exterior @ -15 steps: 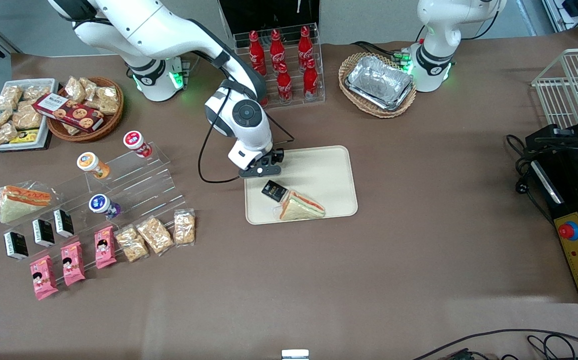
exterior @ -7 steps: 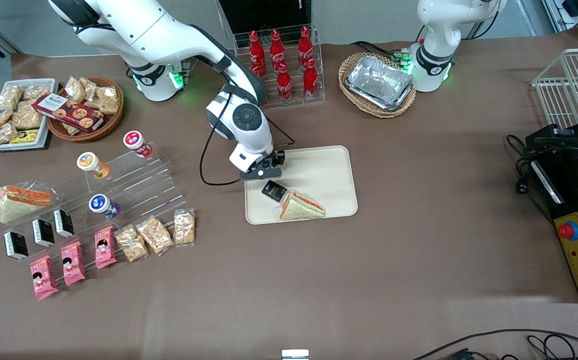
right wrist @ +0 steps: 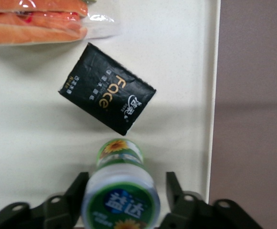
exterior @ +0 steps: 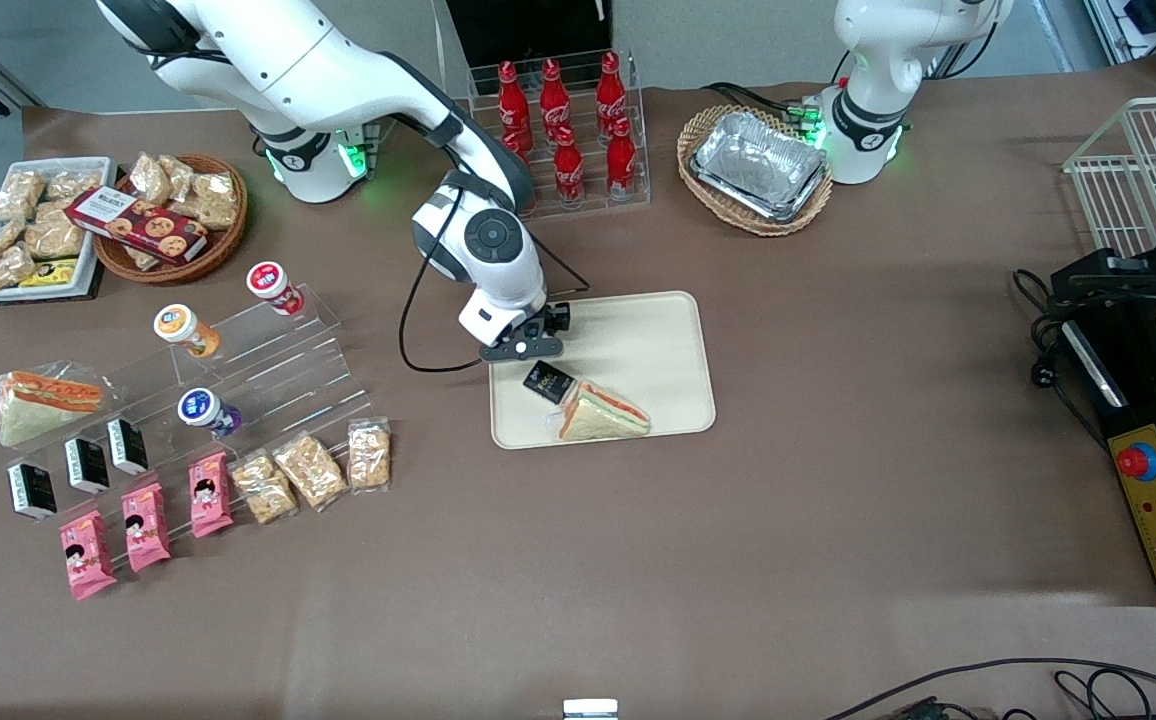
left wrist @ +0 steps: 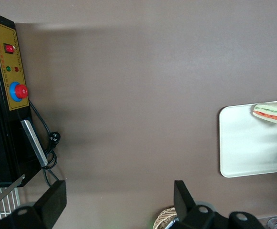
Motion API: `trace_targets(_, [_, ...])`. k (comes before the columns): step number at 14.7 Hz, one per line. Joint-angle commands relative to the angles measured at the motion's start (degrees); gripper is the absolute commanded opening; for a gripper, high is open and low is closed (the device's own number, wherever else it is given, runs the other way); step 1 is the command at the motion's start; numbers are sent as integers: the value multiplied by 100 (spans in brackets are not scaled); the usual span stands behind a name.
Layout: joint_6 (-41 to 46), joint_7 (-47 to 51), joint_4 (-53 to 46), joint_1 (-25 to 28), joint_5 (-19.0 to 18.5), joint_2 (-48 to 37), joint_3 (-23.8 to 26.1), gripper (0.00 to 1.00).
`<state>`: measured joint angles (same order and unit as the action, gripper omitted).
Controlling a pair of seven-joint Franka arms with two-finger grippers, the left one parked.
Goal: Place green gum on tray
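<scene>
**Gum canister over tray corner — release step**

Item: green gum (right wrist: 120, 198), a small canister with a green lid, seen from the wrist camera between the two fingers (right wrist: 79, 193) of the gripper (exterior: 528, 345). It stands on or just above the tray (exterior: 653, 340), near the rim at the working arm's end; contact with the surface cannot be confirmed.

Neighbours: black packet (right wrist: 107, 88) just beside the canister; wrapped sandwich (exterior: 603, 412) nearer the front camera, also on the tray.

Handling note: judged best to release with the canister upright and its base flat on the tray, then lift straight up, so that it neither tips against the black packet nor rolls toward the rim.

Gripper: jaws stand a little wider than the canister, with a visible gap on one side; seemingly let go or barely touching.
</scene>
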<state>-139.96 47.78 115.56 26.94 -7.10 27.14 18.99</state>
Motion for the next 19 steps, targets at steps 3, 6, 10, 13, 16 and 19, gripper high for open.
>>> trace_targets(3, [-5, 153, -60, -101, -168, -112, -1, 99])
trace_targets(6, [494, 135, -156, -215, -160, -507, -36, 100])
trace_targets(10, [1390, 83, -604, -452, -107, -876, -88, 100])
trace_targets(13, [2006, -136, -860, -724, -90, -1227, -88, 100])
trace_targets(16, [2472, -689, -930, -1128, 164, -1684, -80, 100])
trace_targets(19, [3095, -1235, -1123, -1471, 517, -2063, -89, 100])
